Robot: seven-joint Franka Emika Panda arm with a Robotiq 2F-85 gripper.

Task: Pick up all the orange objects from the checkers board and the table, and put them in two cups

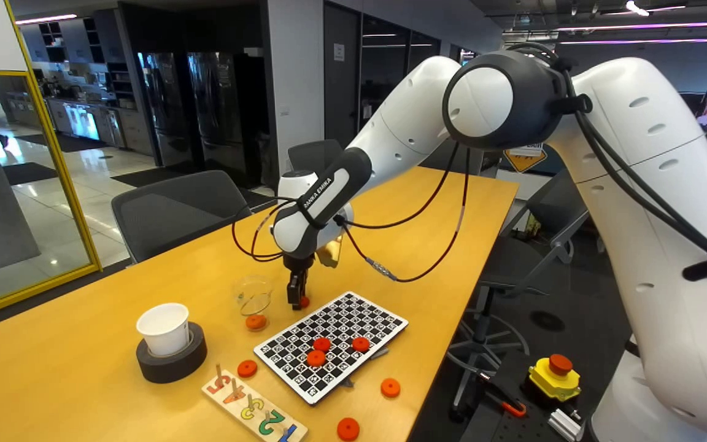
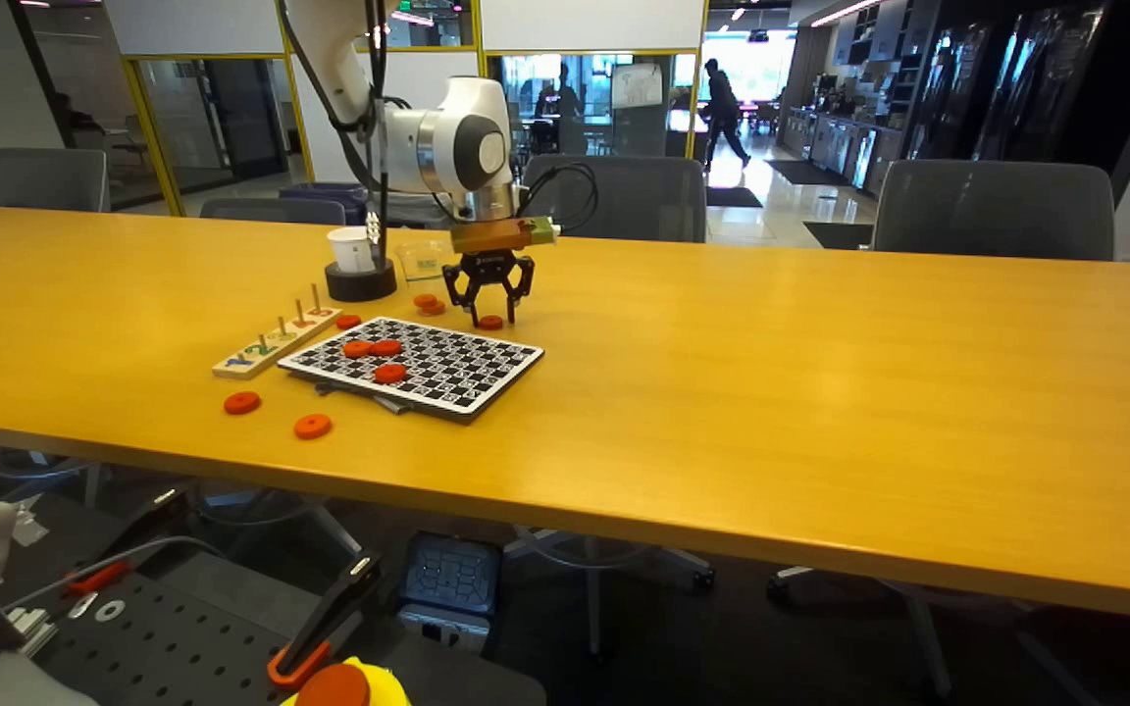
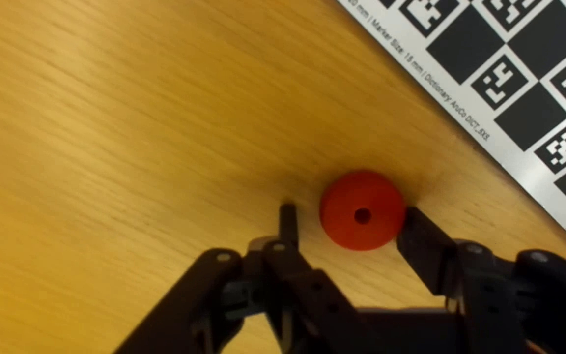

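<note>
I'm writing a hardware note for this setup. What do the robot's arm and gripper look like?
The arm is white and rounded, with dark grey joint covers and white lettering ending in "EMIKA". Dark cables are strapped along it and hang in loops, one with a silver connector. The gripper is black and angular, with two slim fingers.

Wrist view steeply down, close over the table (image 3: 116, 147); both exterior views farther back, checkers board (image 1: 340, 331) in common.
</note>
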